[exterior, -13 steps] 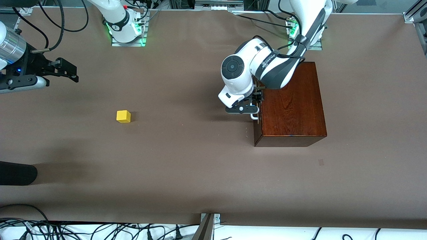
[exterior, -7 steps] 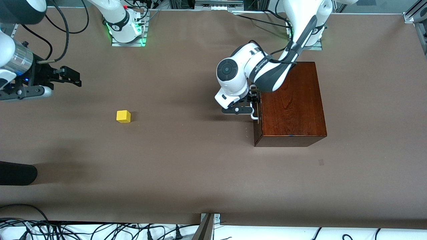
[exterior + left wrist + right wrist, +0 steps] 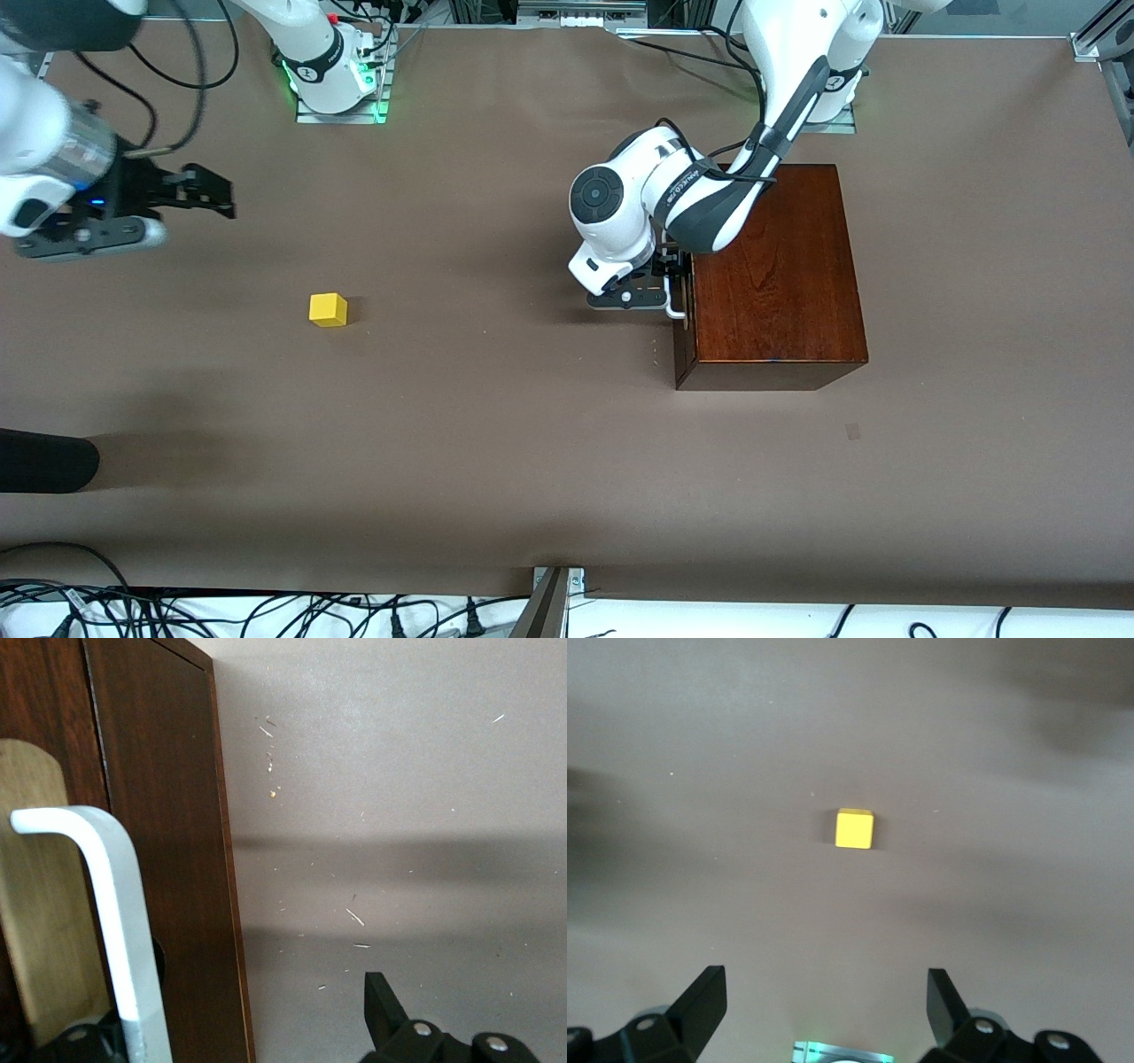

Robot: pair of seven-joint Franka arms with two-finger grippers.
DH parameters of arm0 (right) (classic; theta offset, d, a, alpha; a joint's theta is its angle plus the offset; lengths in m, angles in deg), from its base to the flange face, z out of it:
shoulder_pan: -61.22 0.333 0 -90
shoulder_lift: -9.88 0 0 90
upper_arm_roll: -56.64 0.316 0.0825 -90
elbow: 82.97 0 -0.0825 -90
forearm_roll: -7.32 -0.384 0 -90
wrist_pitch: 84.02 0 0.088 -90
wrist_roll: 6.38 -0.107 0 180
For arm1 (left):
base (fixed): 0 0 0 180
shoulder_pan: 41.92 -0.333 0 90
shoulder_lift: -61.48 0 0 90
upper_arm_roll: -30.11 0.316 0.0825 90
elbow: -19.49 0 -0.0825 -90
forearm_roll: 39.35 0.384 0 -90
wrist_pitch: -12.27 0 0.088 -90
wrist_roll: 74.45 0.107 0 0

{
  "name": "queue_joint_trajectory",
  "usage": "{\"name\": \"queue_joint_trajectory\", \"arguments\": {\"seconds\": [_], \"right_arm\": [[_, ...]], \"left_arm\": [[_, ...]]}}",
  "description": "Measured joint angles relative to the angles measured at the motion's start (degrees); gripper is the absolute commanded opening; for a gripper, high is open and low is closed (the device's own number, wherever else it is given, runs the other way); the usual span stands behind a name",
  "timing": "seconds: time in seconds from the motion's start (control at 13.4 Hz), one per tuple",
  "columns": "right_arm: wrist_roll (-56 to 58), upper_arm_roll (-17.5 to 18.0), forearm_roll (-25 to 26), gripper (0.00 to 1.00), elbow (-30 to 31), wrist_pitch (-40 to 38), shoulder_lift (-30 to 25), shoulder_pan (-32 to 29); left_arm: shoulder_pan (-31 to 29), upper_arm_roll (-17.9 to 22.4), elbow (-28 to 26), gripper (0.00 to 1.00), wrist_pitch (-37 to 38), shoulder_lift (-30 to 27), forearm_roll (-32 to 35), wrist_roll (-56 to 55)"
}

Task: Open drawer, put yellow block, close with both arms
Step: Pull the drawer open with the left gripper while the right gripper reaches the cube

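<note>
The drawer [image 3: 683, 306] looks barely opened, if at all. The left gripper [image 3: 671, 285] is at its white handle [image 3: 106, 912], fingers spread around it. The yellow block [image 3: 328, 310] sits on the worktop [image 3: 496, 461] near the right arm's end; the right gripper [image 3: 208, 190] hovers over the worktop near it, fingers apart. Opening, picking up the block, placing and closing remain.

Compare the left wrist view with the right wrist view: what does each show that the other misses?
Only the left wrist view shows the drawer, its dark front and the white loop handle, with the left gripper at that handle. Only the right wrist view shows the yellow block, lying alone on the table ahead of the open right gripper, which is up over the table's right-arm end. Both share the brown table surface.
</note>
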Motion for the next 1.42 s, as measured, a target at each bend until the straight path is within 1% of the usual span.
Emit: {"name": "queue_joint_trajectory", "arguments": {"seconds": [0.15, 0.37, 0.67, 0.9, 1.05, 1.2, 1.42], "right_arm": [[-0.86, 0.97, 0.00, 1.00, 6.49, 6.10, -1.12, 0.07], [-0.90, 1.18, 0.00, 1.00, 14.57, 14.80, -1.30, 0.06], [-0.96, 1.17, 0.00, 1.00, 22.03, 23.91, -1.29, 0.01], [-1.03, 1.13, 0.00, 1.00, 28.75, 34.32, -0.24, -0.03], [-1.05, 1.13, 0.00, 1.00, 30.84, 39.57, 2.26, -0.03], [-1.07, 1.13, 0.00, 1.00, 31.15, 44.07, 5.77, -0.05], [-1.11, 1.11, -0.01, 1.00, 31.15, 48.89, 10.13, -0.11]], "left_arm": [[0.45, 0.06, 0.00, 1.00, -1.27, -0.01, 0.00, -1.22], [1.97, 0.13, 0.09, 1.00, -4.23, -0.07, 0.04, -2.75], [3.57, 0.46, 0.18, 1.00, -7.68, -0.07, 0.03, -3.38], [4.70, 0.56, 1.16, 1.00, -8.83, 0.21, 0.00, -3.59], [5.80, 0.88, 2.33, 1.00, -8.74, 1.13, 0.06, -3.60], [6.86, 1.82, 3.09, 1.00, -8.31, 1.79, 0.09, -3.61], [7.04, 1.89, 3.61, 1.00, -8.05, 2.16, 0.09, -3.63]]}}
